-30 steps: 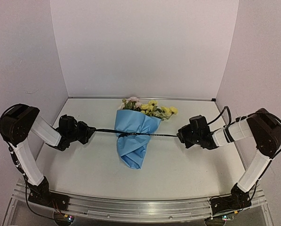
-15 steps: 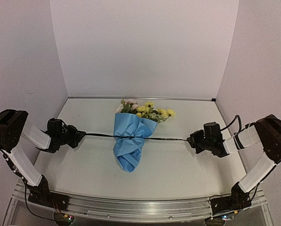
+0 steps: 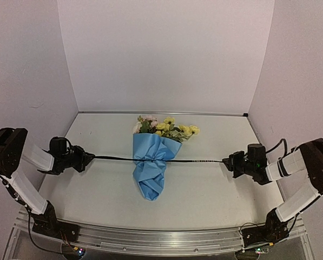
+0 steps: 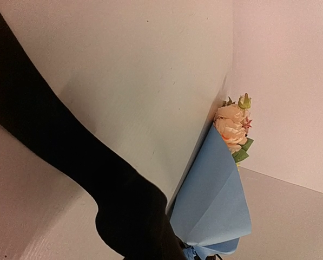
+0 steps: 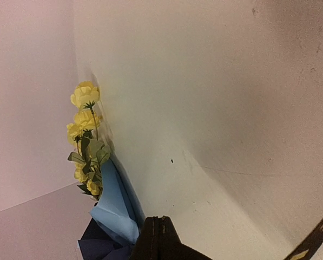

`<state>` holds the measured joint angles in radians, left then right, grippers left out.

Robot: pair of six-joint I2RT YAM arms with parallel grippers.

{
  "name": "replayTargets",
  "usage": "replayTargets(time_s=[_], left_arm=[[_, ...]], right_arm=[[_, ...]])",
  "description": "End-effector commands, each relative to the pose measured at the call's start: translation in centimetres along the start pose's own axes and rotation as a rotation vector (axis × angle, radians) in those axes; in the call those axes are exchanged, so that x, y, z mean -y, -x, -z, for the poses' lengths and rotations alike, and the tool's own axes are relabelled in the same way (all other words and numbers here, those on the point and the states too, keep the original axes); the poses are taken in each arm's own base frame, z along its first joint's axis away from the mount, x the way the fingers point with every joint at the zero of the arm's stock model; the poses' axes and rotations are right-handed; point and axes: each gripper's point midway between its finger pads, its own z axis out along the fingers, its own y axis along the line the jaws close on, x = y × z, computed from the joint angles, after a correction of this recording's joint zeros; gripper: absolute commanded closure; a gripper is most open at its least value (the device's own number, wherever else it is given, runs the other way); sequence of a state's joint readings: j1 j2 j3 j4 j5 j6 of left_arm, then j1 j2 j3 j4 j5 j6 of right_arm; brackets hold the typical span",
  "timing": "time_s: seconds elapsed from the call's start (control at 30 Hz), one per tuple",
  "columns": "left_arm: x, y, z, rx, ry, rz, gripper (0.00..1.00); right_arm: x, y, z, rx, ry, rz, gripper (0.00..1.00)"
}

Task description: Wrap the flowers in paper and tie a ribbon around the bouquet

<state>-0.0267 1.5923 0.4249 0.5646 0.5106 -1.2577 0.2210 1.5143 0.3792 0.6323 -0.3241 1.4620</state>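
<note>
- I see the bouquet (image 3: 150,162) lying near the middle of the table (image 3: 215,197), with its blooms toward the back wall and its folded tail toward the arms.
- The flowers (image 3: 165,127), yellow and pale pink with green leaves, fan out of the top of the wrap. The yellow ones lean to the right.
- The paper (image 3: 150,179) goes around the stems with its light blue face out. It is wide at the top, pinched at the waist and crumpled into folds below. On my right wrist view a bit of the navy face shows low down.
- The ribbon (image 3: 202,160) runs in one straight, taut line from side to side and crosses the paper at the pinched waist. I cannot tell whether it is knotted there.
- The left tool (image 3: 91,157) is clenched on the ribbon's left end, low over the table and well to the left of the bouquet.
- The right tool (image 3: 226,161) is clenched on the ribbon's right end, well to the right. Its wrist view shows the fingers pressed together.
- On the left wrist view a broad black shape fills the lower left, too close and blurred for me to identify. Beyond it I see the blue cone and a pink bloom.
</note>
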Motion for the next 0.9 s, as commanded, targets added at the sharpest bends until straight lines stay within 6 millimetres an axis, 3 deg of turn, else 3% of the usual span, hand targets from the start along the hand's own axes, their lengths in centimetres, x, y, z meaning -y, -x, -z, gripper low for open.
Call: replayTargets(time_s=[0.0,0.37,0.63,0.87], left_arm=[[-2.1,6.4,2.5,0.276,0.060,0.032,1.00],[-2.6,7.4,3.7,0.303,0.057,0.045,1.00],[-1.5,7.7,4.0,0.305,0.046,0.006,1.00],[-3.1,8.2,4.9,0.320,0.054,0.050,1.00]], right_arm=[[1.1,6.5,1.9,0.257,0.002,-0.077,1.00],[1.6,8.5,3.5,0.292,0.037,-0.126,1.00],[1.0,8.8,3.9,0.301,0.055,-0.114,1.00],[2.0,10.1,4.7,0.329,0.045,-0.147,1.00]])
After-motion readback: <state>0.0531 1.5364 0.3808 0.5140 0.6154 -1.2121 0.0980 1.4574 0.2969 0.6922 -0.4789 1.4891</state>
